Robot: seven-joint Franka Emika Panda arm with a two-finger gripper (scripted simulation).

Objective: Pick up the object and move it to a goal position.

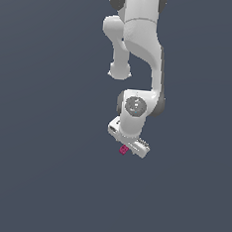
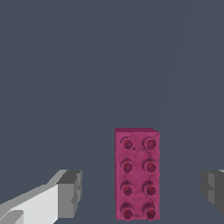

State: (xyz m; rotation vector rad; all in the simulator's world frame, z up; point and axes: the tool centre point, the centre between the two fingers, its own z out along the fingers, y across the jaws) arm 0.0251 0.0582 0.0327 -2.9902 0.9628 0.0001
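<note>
The object is a small magenta-pink brick [image 2: 137, 174] with two rows of studs on top. In the wrist view it lies flat on the grey floor between my two grey fingertips [image 2: 70, 194], with a gap on each side. My gripper [image 2: 142, 190] is open and touches nothing. In the exterior view only a corner of the brick [image 1: 123, 149] peeks out beneath the white hand [image 1: 129, 138], which hangs just above it.
A plain dark grey floor [image 1: 38, 171] fills both views. The white arm [image 1: 139, 45] rises toward the top of the exterior view. No goal marker shows.
</note>
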